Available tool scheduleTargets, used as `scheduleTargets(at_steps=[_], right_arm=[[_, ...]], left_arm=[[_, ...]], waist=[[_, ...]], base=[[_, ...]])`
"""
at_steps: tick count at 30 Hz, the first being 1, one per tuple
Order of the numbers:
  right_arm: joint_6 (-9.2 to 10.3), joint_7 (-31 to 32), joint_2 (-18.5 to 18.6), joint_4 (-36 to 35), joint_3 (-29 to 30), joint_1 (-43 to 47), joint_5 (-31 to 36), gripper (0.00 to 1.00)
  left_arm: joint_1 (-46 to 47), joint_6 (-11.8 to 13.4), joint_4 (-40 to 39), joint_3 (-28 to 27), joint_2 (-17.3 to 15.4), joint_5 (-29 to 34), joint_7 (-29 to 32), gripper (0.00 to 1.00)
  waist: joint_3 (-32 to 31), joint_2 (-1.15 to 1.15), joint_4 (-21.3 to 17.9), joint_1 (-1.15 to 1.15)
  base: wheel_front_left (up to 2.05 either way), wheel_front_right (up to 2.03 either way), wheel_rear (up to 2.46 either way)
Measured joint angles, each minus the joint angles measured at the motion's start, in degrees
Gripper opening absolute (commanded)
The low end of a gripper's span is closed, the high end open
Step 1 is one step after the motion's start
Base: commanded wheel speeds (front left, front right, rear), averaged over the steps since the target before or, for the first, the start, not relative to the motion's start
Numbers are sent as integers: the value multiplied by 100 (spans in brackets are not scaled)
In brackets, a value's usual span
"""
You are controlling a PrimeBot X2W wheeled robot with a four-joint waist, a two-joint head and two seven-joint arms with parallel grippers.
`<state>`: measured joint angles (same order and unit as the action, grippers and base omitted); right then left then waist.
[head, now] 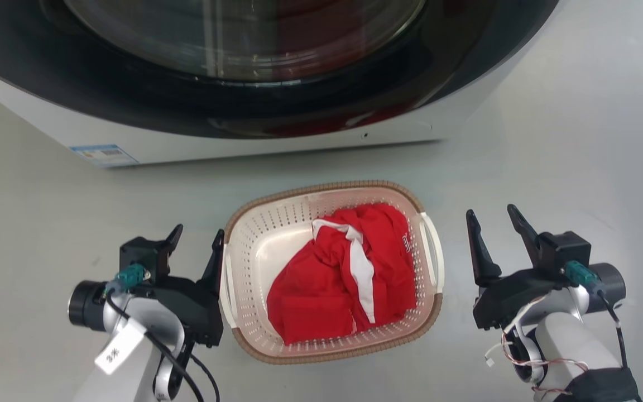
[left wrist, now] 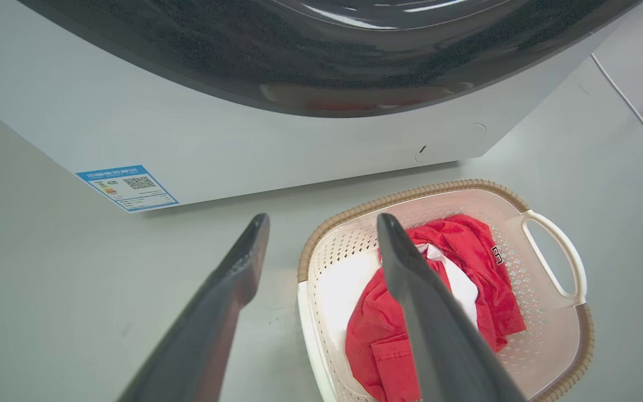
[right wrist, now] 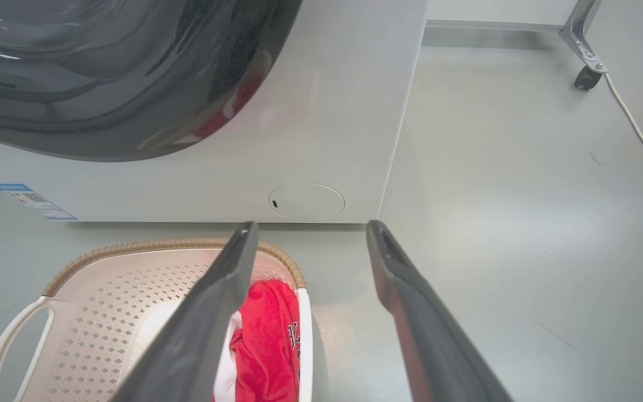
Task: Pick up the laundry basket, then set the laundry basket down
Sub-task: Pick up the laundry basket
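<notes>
The laundry basket (head: 252,237) sits on the grey floor in front of the washing machine, cream-white and perforated with a brown rim. It holds a red garment (head: 344,279) with white stripes. My left gripper (head: 198,231) is open right beside the basket's left handle (head: 226,290). In the left wrist view, the left gripper (left wrist: 322,219) has one finger over the basket (left wrist: 550,335) and one over the floor. My right gripper (head: 490,211) is open, a short gap to the right of the right handle (head: 436,251). From the right wrist, the right gripper (right wrist: 312,224) hovers near the basket's (right wrist: 104,290) edge.
The washing machine (head: 277,139) with its dark round door stands close behind the basket. A blue label (left wrist: 127,187) marks its lower front. A white cable (right wrist: 639,134) and a caster wheel (right wrist: 585,78) lie on the floor far to the right.
</notes>
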<state>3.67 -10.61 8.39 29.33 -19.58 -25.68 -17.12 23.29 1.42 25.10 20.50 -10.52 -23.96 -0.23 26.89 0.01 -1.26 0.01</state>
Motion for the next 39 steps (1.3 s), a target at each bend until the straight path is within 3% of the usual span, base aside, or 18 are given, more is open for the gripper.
scheduleTargets(at_steps=[25,39], right_arm=[[-171,198,-303,1321,-243,-1785,13,100],[-322,145,-399,2045,-509,-2082,54,97]], left_arm=[[1553,-432,1661,-49,90,-110,325,100],[2018,-656,2526,63,313,-154,331,100]], waist=[[1989,0,25,0],[2470,0,30,-1]], base=[[0,0,0],[0,0,0]])
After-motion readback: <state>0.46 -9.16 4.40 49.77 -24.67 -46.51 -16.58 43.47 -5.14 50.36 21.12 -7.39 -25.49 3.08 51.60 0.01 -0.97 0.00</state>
